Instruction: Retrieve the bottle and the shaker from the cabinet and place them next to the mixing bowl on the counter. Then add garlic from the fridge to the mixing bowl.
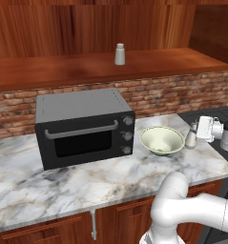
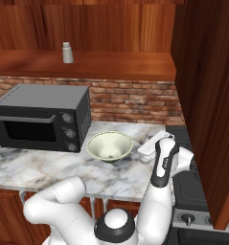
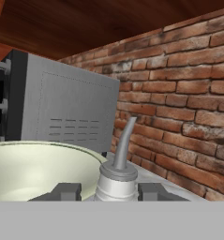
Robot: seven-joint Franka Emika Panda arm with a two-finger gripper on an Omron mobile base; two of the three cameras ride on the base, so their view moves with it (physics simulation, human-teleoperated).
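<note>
Around the bottle (image 3: 115,180) at its lower neck, the tool (image 3: 108,192) is open, not gripping it, one dark finger showing on each side in the hand view. The bottle stands upright, its curved grey spout rising above the tool. Whether its base touches the bench (image 1: 87,176) is hard to tell from the base views.

Just beside the tool, on the side away from the stove (image 2: 185,191), sits the mixing bowl (image 1: 161,140), its rim very close to the bottle; the gap between them looks narrow. Beyond the bowl stands the toaster oven (image 1: 82,126), its vented side wall facing the tool. Behind the tool runs the brick wall (image 3: 179,108), near but apart.

On the tool's other side the bench ends quickly at the stove edge, with a tall wooden cabinet wall (image 2: 207,95) above it. Open marble lies toward the front edge of the bench.

The shaker (image 1: 119,54) stands upright on the wooden shelf (image 1: 87,69) well above and away from the tool.
</note>
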